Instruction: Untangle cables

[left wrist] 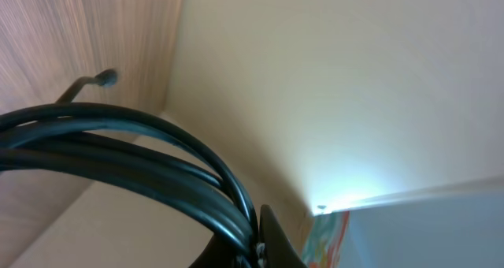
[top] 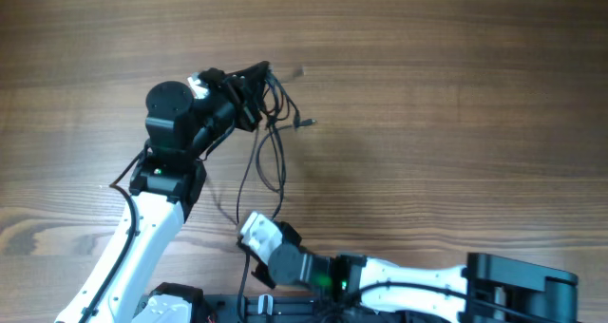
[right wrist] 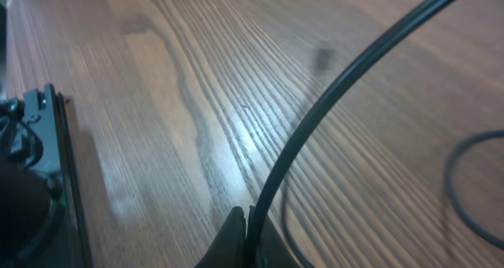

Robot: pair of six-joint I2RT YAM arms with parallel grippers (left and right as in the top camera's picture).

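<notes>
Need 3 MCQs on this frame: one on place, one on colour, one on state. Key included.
1. Where is the bundle of cables?
A. held at the left gripper
B. lying loose, untouched
C. out of view

2. Colour of the cables?
A. white
B. black
C. red

3. State of the right gripper?
A. open, nothing in it
B. shut on one strand
C. out of view

Key:
1 A, the overhead view shows the bundle bunched at the left gripper's tip.
2 B, the strands are black in all three views.
3 B, the right wrist view shows the fingers closed with a single strand rising from between them.
</notes>
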